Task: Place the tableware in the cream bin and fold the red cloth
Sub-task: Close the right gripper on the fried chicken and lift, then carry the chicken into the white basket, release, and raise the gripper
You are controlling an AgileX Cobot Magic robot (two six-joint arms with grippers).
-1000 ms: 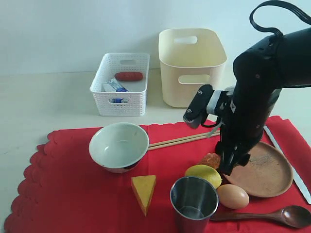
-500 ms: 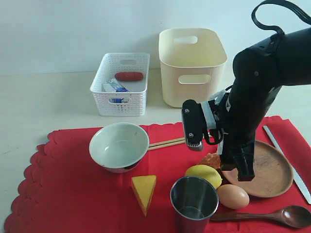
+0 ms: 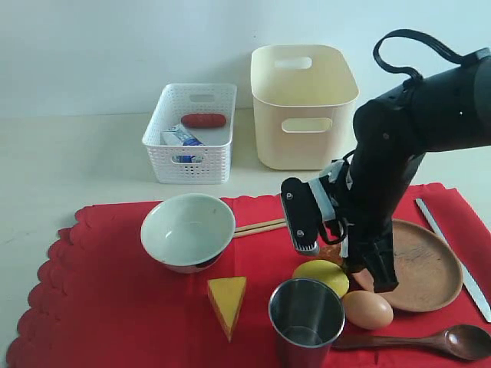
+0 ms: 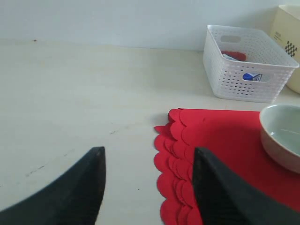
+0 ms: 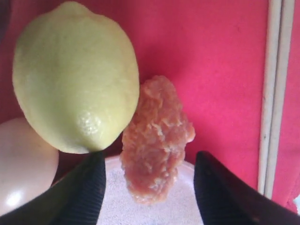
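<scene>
my right tool (image 5: 147, 192) hangs over the red cloth (image 3: 115, 307), pointing down, its two dark fingers (image 5: 82, 190) spread apart. between them lies an orange crumbly bit of food (image 5: 157, 136), with a gap on either side, so the tool is open and holds nothing. the bit lies partly on the edge of the brown plate (image 3: 426, 268) and touches the lemon (image 5: 75, 79). the egg (image 3: 367, 310) sits just beside the lemon, against the plate's near rim.

my left tool (image 4: 147, 187) is open too, with nothing between its fingers. it hangs over the bare counter (image 4: 70, 93) at the scalloped left edge of the cloth.

the cloth lies flat and unfolded, and all the tableware is on it, none in the cream bin (image 3: 303, 103). the bin stands behind the cloth on the counter, just beside the white basket (image 3: 192, 130), which holds a sausage (image 3: 203, 120) and a carton (image 3: 180, 138). the pale bowl (image 3: 187, 230) sits upright at the left middle of the cloth. the chopsticks (image 3: 257, 227) lie side by side, running from the bowl toward my right arm. the steel cup (image 3: 307, 318) stands upright at the front, with the cheese wedge (image 3: 228, 300) to its left. the dark wooden spoon (image 3: 445, 341) lies in front of the plate. the long knife (image 3: 453, 257) lies along the plate's far right side, its tip just short of the cloth's edge.
</scene>
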